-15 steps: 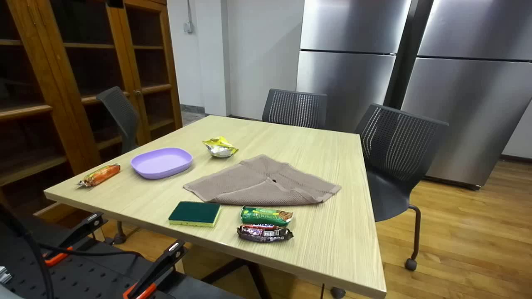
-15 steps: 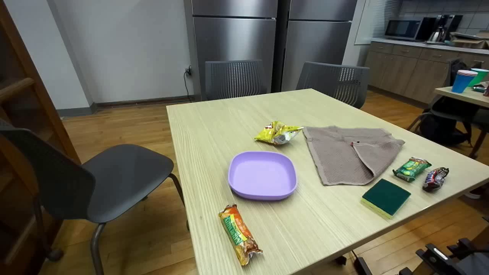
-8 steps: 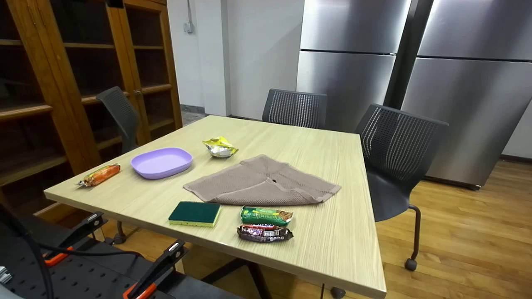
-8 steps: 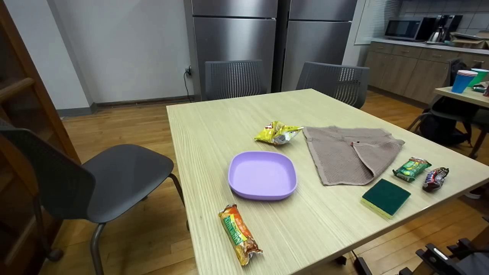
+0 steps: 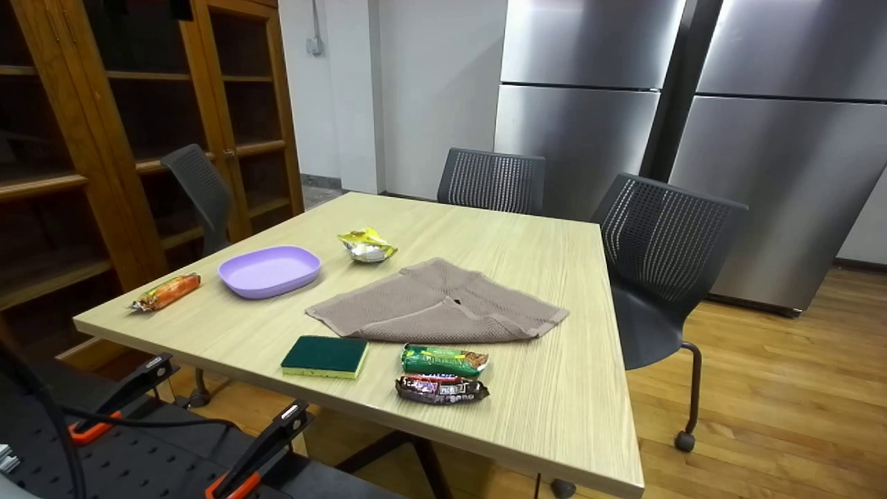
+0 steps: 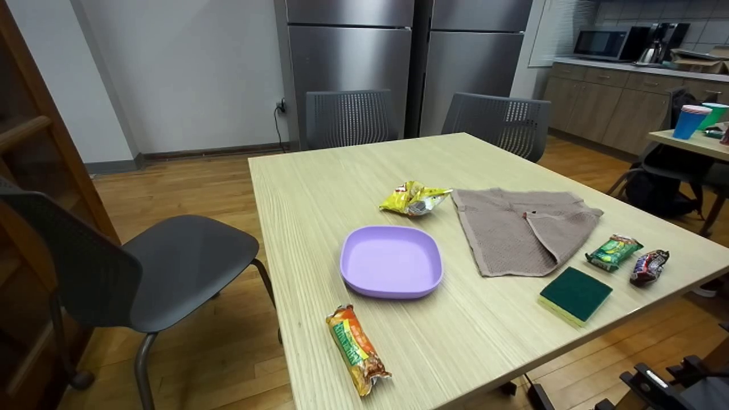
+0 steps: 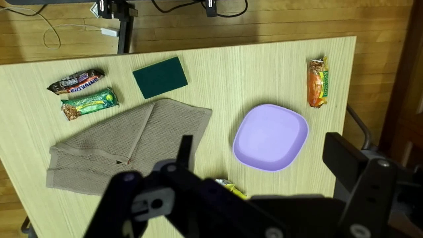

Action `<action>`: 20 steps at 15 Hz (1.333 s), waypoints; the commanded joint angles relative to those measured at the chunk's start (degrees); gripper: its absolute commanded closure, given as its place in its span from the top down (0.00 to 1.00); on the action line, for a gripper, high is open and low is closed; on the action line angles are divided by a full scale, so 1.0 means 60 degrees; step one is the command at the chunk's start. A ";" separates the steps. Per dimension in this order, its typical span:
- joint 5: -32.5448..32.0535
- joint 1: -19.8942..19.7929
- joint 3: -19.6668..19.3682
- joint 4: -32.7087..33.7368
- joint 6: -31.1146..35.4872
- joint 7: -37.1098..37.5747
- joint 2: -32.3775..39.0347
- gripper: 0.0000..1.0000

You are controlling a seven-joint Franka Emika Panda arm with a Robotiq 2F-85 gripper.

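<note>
My gripper (image 7: 258, 142) stands open high above the table, with nothing between its fingers (image 7: 343, 158). In the wrist view a lilac plate (image 7: 271, 135) lies far below, framed by the gap. A yellow and silver packet (image 6: 414, 198) sits beyond the plate; the gripper's own body partly covers it in the wrist view. Left of the plate there spreads a brown cloth (image 7: 165, 132) with one corner folded over. An orange wrapped bar (image 7: 318, 82) lies near the table's corner. A green sponge (image 7: 160, 77), a green wrapped bar (image 7: 91, 104) and a dark wrapped bar (image 7: 77, 81) lie along one edge.
The wooden table (image 5: 527, 249) has dark chairs (image 5: 665, 270) around it. A glass-doored cabinet (image 5: 149, 118) and steel fridges (image 5: 582, 138) stand behind. Clamps (image 5: 267, 443) and a black cable (image 5: 149, 421) are beside the table's near edge.
At the top of an exterior view, dark tips have shifted slightly left and lower, and the cable at lower left has swung a little. Everything on the table stays where it was.
</note>
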 commanded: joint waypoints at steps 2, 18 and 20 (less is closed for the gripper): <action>0.0350 0.0415 0.0751 -0.0111 0.0731 0.0529 0.0296 1.00; 0.0761 0.1543 0.1958 -0.0146 0.2790 0.1735 0.2582 1.00; 0.0738 0.1646 0.2014 -0.0132 0.2885 0.1755 0.2896 1.00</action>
